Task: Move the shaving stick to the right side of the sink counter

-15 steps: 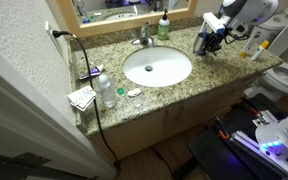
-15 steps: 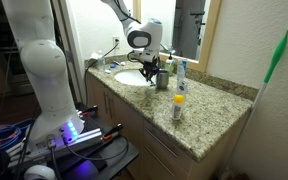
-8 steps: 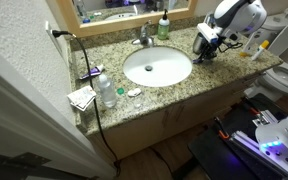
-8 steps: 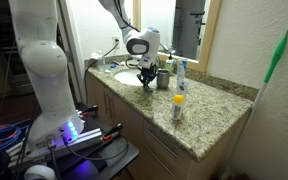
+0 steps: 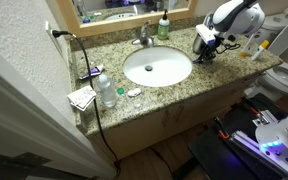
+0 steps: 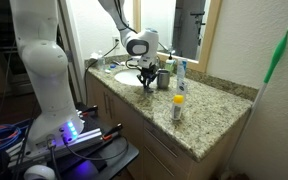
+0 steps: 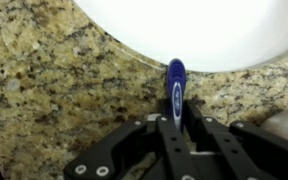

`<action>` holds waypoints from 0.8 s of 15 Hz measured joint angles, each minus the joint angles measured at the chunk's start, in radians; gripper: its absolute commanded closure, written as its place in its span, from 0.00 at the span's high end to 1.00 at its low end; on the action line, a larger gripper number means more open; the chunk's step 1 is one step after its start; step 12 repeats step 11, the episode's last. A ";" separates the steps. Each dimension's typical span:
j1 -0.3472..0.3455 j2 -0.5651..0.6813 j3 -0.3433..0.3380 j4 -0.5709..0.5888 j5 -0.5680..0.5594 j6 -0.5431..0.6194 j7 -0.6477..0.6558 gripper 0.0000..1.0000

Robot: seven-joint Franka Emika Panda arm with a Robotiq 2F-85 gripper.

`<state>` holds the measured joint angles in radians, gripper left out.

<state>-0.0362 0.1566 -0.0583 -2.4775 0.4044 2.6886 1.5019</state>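
Observation:
My gripper [image 7: 174, 118] is opening around the shaving stick [image 7: 175, 85], a slim dark blue stick that points out from the jaws toward the white basin [image 7: 184, 25]. Its tip lies just over the speckled granite sink counter [image 7: 44, 80], next to the basin's rim. In both exterior views the gripper [image 5: 202, 48] [image 6: 149, 80] hangs low over the counter [image 5: 212, 76] [image 6: 219, 115], beside the oval basin [image 5: 157, 67] [image 6: 127, 75]. The stick itself is too small to make out there.
A chrome tap [image 5: 144, 38] and a green bottle [image 5: 163, 28] stand behind the basin. Clear bottles [image 5: 106, 92] and a black cable [image 5: 88, 80] are at one end of the counter. A cup [image 6: 163, 80] and a yellow-capped bottle [image 6: 178, 106] stand near the gripper.
The gripper has come down and shifted slightly toward the basin edge with the stick in it. In the last half second it has barely moved.

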 measured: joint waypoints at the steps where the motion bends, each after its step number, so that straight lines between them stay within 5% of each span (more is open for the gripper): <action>1: 0.002 -0.001 -0.002 -0.002 -0.025 0.000 0.018 0.61; 7: 0.034 -0.151 -0.040 -0.101 -0.358 0.014 0.252 0.99; 12: 0.043 -0.359 0.005 -0.191 -0.296 0.029 0.167 1.00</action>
